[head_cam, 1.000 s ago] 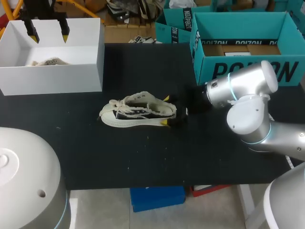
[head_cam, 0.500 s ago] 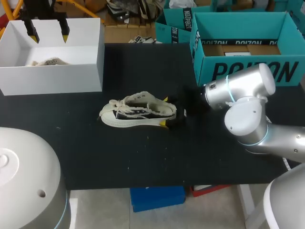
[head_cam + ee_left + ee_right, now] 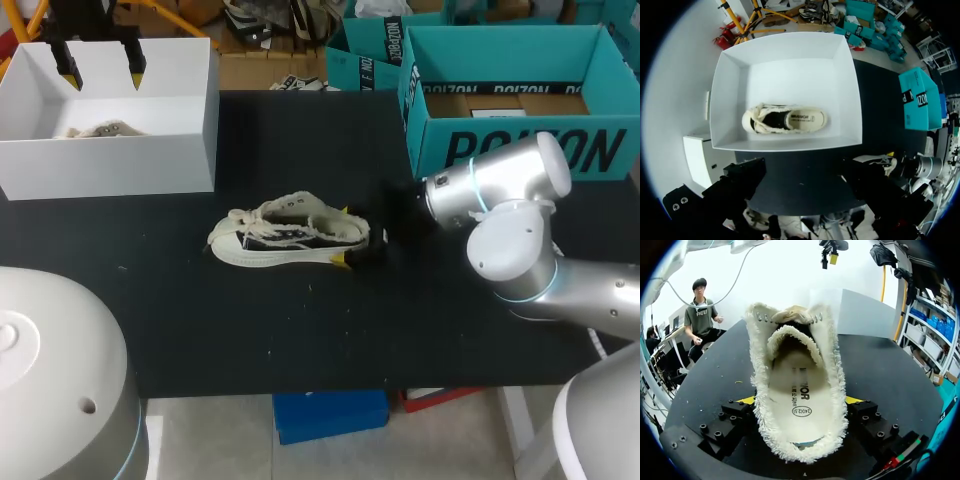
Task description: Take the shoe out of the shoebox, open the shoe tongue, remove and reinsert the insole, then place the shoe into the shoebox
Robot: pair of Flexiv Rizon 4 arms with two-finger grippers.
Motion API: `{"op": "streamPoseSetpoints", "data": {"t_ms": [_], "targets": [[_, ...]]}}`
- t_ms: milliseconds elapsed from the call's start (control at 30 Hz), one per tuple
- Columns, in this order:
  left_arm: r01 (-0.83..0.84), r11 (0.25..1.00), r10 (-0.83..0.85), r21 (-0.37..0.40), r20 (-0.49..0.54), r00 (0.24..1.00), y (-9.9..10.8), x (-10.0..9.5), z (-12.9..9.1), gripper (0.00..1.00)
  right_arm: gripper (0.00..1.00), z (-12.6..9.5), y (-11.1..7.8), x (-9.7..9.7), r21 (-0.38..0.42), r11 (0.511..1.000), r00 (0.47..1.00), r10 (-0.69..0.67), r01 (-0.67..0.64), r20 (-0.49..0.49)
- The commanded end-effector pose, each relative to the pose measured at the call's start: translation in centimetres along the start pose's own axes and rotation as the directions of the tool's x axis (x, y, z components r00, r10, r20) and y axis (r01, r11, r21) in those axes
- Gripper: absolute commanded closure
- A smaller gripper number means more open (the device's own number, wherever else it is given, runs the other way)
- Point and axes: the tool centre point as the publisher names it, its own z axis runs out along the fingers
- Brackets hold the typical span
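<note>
Silver right arm [image 3: 520, 245], blue joint rings [image 3: 479, 190], black yellow-tipped left tool [image 3: 102, 76]

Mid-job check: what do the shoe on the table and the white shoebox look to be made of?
The shoe: cloth upper, likely canvas, with frayed cream edging round the opening; the pale sole looks like matte rubber. The white shoebox: probably matte cardboard, judging by its thin, flat, folded walls.
</note>
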Motion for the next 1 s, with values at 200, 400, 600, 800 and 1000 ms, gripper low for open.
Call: {"op": "streamPoseSetpoints", "data": {"t_ms": [200, 400, 600, 800, 1000], "targets": [[-0.012, 1.0, 0.012, -0.006, 0.023, 1.0, 0.7, 0.5, -0.6, 0.0, 1.0, 0.4, 0.0, -0.1, 0.003, 1.0, 1.0, 0.002, -0.002, 0.001], [0.025, 0.999, -0.019, -0.044, 0.13, 0.991, 3.0, 3.1, -1.8, 0.0, 1.0, 0.4, 0.0, -0.1, 0.003, 1.0, 1.0, 0.002, -0.002, 0.001], [0.031, 0.998, -0.019, -0.063, 0.178, 0.984, 5.7, 6.8, -2.2, 0.0, 1.0, 0.4, 0.0, -0.1, 0.003, 1.0, 1.0, 0.002, -0.002, 0.001], [-0.006, 0.998, 0.018, -0.06, 0.215, 0.976, 8.7, 11.3, -1.7, 0.0, 1.0, 0.4, 0.0, -0.1, 0.003, 1.0, 1.0, 0.002, -0.002, 0.001], [-0.04, 0.996, 0.058, -0.077, 0.243, 0.968, 11.1, 15.3, -0.9, 0.0, 1.0, 0.4, 0.0, -0.1, 0.003, 1.0, 1.0, 0.002, -0.002, 0.001]]}}
